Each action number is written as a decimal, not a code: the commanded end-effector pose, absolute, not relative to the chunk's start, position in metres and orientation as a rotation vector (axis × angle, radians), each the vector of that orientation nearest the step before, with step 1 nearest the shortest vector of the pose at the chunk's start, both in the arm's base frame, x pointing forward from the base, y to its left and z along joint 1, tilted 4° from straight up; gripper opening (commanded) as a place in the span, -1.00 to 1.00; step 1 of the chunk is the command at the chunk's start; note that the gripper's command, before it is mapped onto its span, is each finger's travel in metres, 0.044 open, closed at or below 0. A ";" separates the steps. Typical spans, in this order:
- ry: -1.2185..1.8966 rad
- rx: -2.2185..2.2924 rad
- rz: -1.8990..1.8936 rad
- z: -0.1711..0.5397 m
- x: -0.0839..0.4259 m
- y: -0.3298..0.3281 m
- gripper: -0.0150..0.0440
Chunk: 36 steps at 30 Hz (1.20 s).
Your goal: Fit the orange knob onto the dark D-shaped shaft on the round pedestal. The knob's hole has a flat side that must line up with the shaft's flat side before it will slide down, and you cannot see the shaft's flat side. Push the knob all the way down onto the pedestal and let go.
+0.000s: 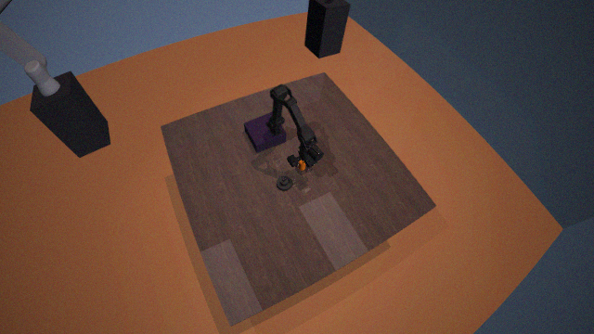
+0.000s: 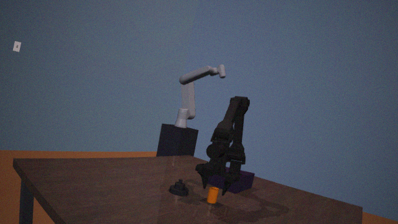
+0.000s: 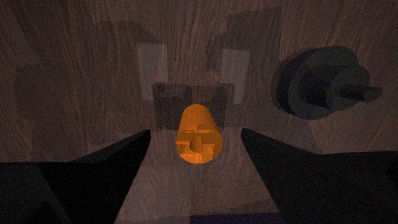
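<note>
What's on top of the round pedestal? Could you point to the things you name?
A dark shaft (image 1: 284, 178) (image 2: 180, 181) (image 3: 357, 92) stands up from the round pedestal (image 1: 279, 186) (image 2: 174, 190) (image 3: 296, 100); no knob is on it. The shaft's flat side can't be made out.

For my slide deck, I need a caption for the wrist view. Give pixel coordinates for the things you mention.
Open gripper (image 3: 196, 133) above an upright orange knob (image 3: 198, 135), dark pedestal (image 3: 295, 95) off to the right.

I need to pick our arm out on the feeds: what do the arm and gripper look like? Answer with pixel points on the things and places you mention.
The arm (image 1: 293, 110) (image 2: 230, 118) is matte black, with chunky joints and slim straight links. The gripper (image 1: 302, 164) (image 2: 214, 190) (image 3: 196, 133) is black too, with two tapering, pointed fingers.
</note>
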<state>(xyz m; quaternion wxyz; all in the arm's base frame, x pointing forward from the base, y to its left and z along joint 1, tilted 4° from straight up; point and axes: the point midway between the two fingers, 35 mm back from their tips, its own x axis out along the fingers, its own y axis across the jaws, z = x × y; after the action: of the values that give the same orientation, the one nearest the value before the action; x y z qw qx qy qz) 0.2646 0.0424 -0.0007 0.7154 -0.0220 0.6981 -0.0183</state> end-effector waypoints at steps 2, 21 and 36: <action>1.549 -0.057 -0.041 -0.010 0.264 0.041 1.00; 1.550 -0.057 -0.041 -0.038 0.262 0.038 1.00; 1.550 -0.057 -0.041 -0.038 0.262 0.038 0.00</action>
<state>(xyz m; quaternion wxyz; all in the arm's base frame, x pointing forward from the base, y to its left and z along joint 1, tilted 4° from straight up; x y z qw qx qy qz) 0.2612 0.0389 -0.0373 0.7133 -0.0228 0.7002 -0.0198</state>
